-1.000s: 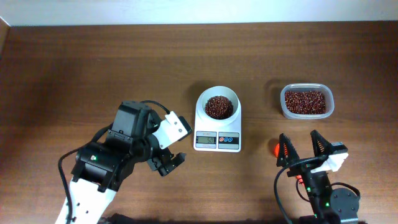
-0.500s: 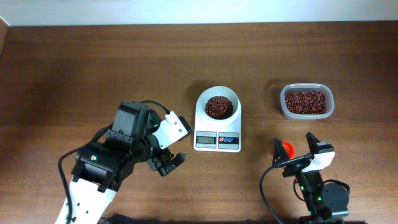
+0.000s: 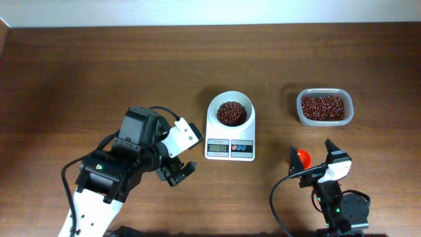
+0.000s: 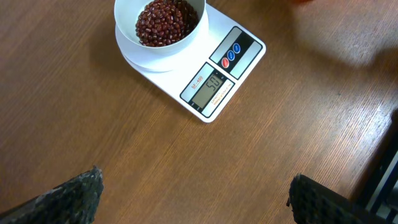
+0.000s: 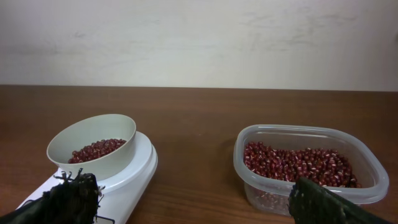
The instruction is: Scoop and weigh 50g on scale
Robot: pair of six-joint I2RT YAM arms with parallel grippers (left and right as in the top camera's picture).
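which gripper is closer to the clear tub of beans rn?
Right. The right gripper is just robot-side of the clear tub; the left gripper is far off, past the scale.

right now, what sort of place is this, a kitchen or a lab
Probably a robotics lab bench, not a kitchen: the left arm and right arm stand at a wooden table by a plain wall, with a scale, beans and a clear tub set out.
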